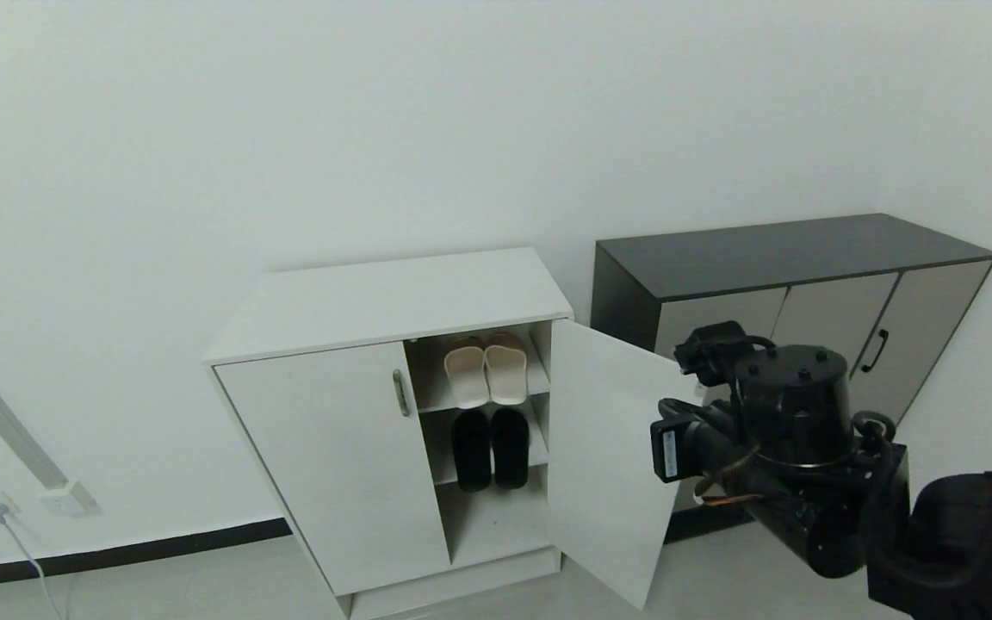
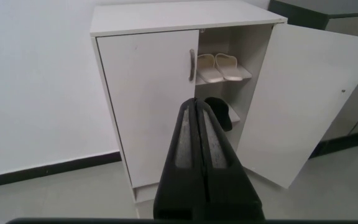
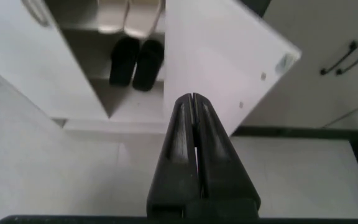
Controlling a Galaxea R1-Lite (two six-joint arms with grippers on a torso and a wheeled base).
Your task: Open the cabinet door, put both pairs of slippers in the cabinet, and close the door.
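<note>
Pale slippers (image 1: 487,372) and black slippers (image 1: 490,448) sit shelved mid-frame, so I hold the right gripper (image 3: 193,98) near the open door (image 1: 612,456) to push it shut, I judge, fingers together, as on the left gripper (image 2: 195,102).

A plain entryway-like room: white shoe cabinet (image 1: 393,297) and dark sideboard (image 1: 789,245) against a bare white wall (image 1: 289,129), grey floor (image 1: 203,585)

White cabinet (image 1: 393,297), right-hand door (image 1: 612,456) wide open, cream slippers (image 1: 487,375) above black pair (image 1: 490,448) (separate shelves) inside
</note>
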